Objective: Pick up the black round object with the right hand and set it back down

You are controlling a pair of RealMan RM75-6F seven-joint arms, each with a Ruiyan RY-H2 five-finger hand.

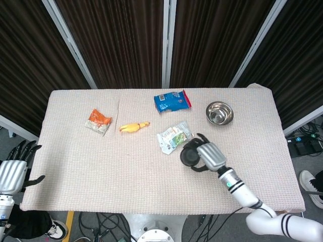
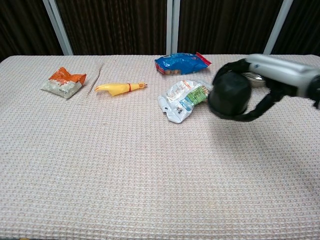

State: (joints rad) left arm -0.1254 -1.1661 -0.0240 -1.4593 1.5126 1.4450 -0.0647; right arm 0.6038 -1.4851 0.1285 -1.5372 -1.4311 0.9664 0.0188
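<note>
My right hand (image 1: 208, 156) grips the black round object (image 1: 190, 154) and holds it above the table, just right of the white-green packet (image 1: 174, 136). In the chest view the same right hand (image 2: 274, 80) wraps dark fingers around the black round object (image 2: 230, 94), which hangs clear of the cloth and hides part of the steel bowl (image 2: 248, 80). My left hand (image 1: 14, 169) hangs off the table's left edge with its fingers spread and nothing in it.
On the woven cloth (image 1: 126, 166) lie an orange packet (image 1: 98, 121), a yellow toy (image 1: 133, 127), a blue snack bag (image 1: 172, 101) and a steel bowl (image 1: 219, 112). Dark curtains stand behind the table.
</note>
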